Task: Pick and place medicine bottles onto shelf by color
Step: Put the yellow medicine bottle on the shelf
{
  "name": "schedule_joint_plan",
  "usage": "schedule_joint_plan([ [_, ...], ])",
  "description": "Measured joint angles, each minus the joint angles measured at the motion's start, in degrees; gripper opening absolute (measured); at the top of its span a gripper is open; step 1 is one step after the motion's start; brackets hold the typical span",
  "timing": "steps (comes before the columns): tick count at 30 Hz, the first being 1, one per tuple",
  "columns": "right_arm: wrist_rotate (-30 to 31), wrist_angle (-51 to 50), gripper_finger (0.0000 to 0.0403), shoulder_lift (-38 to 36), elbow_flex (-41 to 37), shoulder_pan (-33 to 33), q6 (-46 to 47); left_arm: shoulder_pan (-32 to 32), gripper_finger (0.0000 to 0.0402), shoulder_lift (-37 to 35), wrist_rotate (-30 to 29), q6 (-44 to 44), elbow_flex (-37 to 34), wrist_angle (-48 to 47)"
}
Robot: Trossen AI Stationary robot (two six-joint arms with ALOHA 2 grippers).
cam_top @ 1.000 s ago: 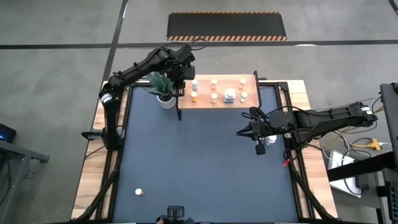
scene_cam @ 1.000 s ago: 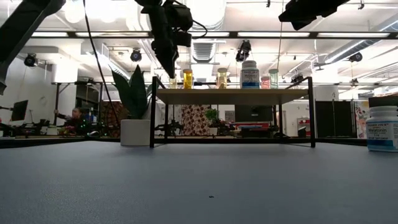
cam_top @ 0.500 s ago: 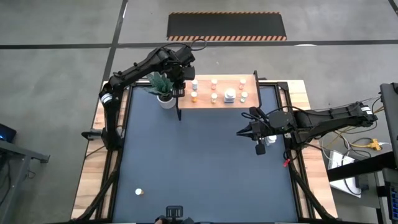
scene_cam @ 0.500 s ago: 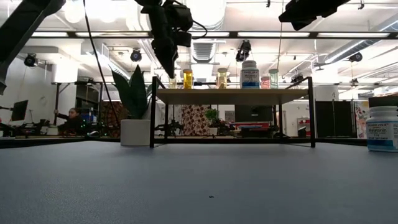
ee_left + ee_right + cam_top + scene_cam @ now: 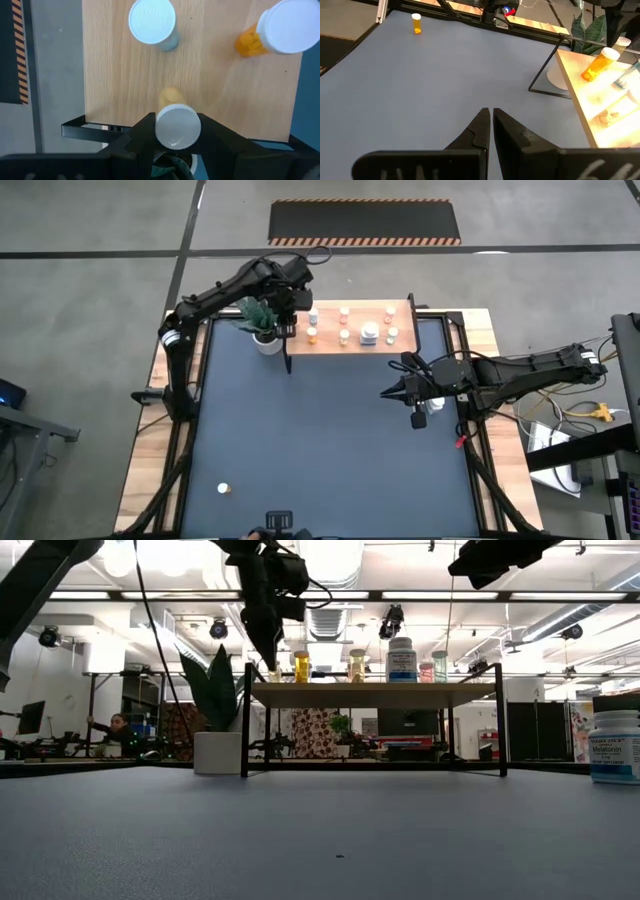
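Observation:
The light-wood shelf (image 5: 360,326) stands at the table's far edge with several small white-capped bottles standing on it. My left gripper (image 5: 291,320) is over the shelf's left end, part open around a white-capped yellow-orange bottle (image 5: 171,97). In the left wrist view, a pale bottle (image 5: 152,21) and an orange bottle (image 5: 280,30) stand farther along the board. My right gripper (image 5: 385,392) is shut and empty above the table's right middle. One orange bottle (image 5: 224,489) stands on its base near the table's near left corner; it also shows in the right wrist view (image 5: 416,23). My left gripper pinches the bottle's white cap (image 5: 177,120) between its two fingers (image 5: 145,131), coming from above and pointing down. The bottle's body reaches down from the cap toward the shelf board's left end. Whether its base rests on the board I cannot tell.
A white plant pot (image 5: 266,340) with green leaves stands on the table just left of the shelf, under my left arm. A larger white bottle with a blue label (image 5: 614,747) stands on the table at the right. The blue tabletop (image 5: 320,450) is open in the middle.

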Motion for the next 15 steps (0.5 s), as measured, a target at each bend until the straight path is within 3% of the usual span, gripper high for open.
schedule_joint_plan([
  [10,0.0,0.0,0.0013,0.0,0.0,0.0,0.0,0.0,0.0117,0.1,-0.1,-0.1,-0.1,0.9],
  [15,0.0,0.0,0.0013,0.0,0.0,0.0,0.0,0.0,0.0145,0.1,-0.1,-0.7,0.0,0.8],
])
